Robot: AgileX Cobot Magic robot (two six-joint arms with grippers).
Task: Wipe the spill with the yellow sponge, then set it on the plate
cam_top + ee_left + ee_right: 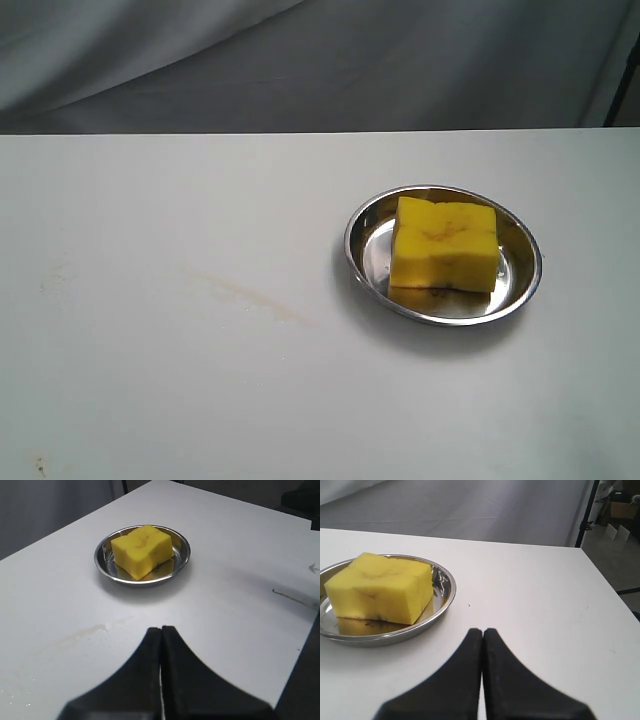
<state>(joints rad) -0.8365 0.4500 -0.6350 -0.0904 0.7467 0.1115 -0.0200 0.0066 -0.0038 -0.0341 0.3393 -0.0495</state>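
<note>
A grey cloth is hanging behind the white desk, where the yellow sponge is lying inside the steel plate. The spill is showing as a faint brownish streak well apart from the plate. The left pincer and the right pincer are each hovering well above the desk, tips pressed together, pinching nothing.

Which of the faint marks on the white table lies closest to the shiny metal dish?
The long, slanted brownish streak, left of the round steel plate; the paler smudge sits farther left.

Open table around plate
</note>
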